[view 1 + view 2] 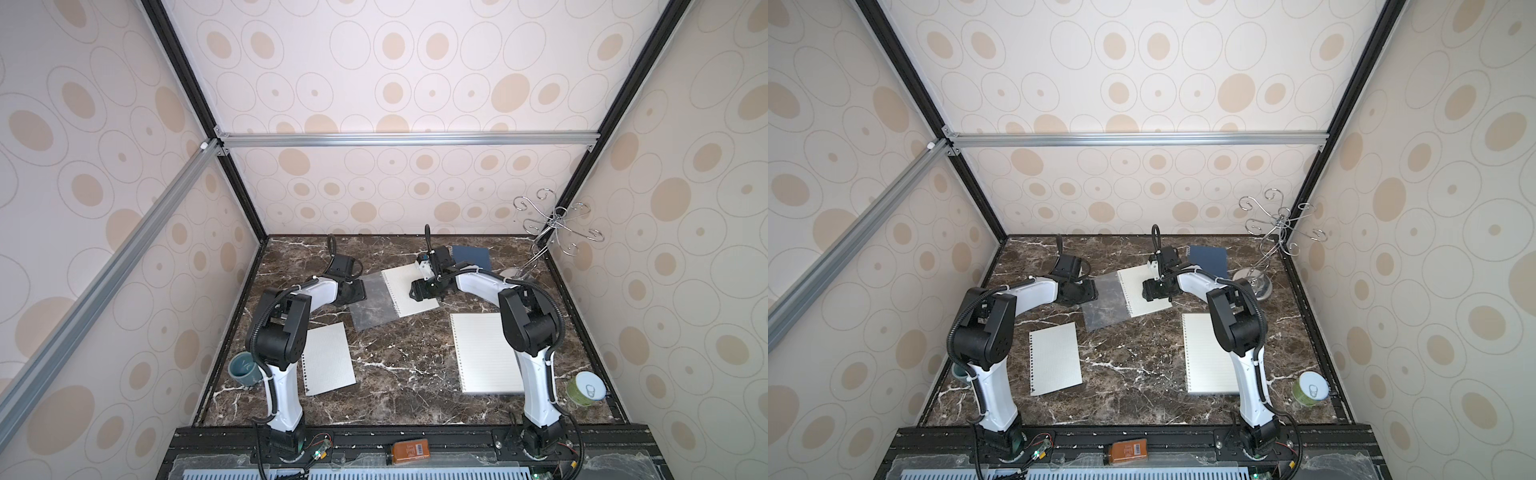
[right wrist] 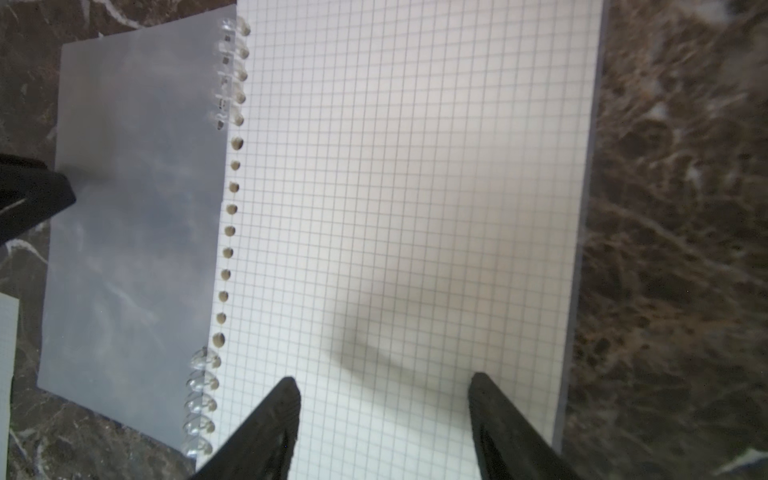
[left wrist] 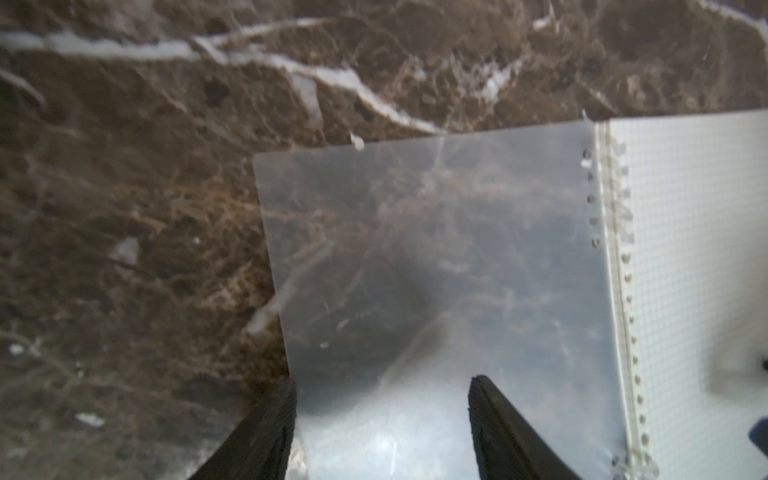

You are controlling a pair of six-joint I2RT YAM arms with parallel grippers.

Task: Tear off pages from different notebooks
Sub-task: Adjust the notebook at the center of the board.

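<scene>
While I am watching from far away, both arms are leaning in over the back half of the counter (image 1: 395, 374). The left fingers (image 1: 355, 293) are hanging over the clear cover (image 3: 436, 249) of the small notebook (image 1: 397, 286). They are standing apart with nothing between them. The right fingers (image 1: 417, 291) are hanging over its squared page, also spread apart and holding nothing. I cannot tell if they are touching the paper.

The small notebook is lying open, with its cover flipped out to the left. Its long side is running back to front, leaning so the near end points a bit right.

The big notebook (image 1: 482, 353) is lying at the front right beside the right arm. Its long side is running back to front and its rings are sitting on its left edge. The dark blue notebook (image 1: 473, 255) is lying at the back, partly hiding behind the right arm.

The loose page (image 1: 328, 359) is lying at the front left, beside the left arm. Its holes are running down its left edge, and its long side is going almost straight back to front.

An orange tag (image 1: 409, 452) on the front rail is showing a black barcode, but its letters are too blurry to read.
</scene>
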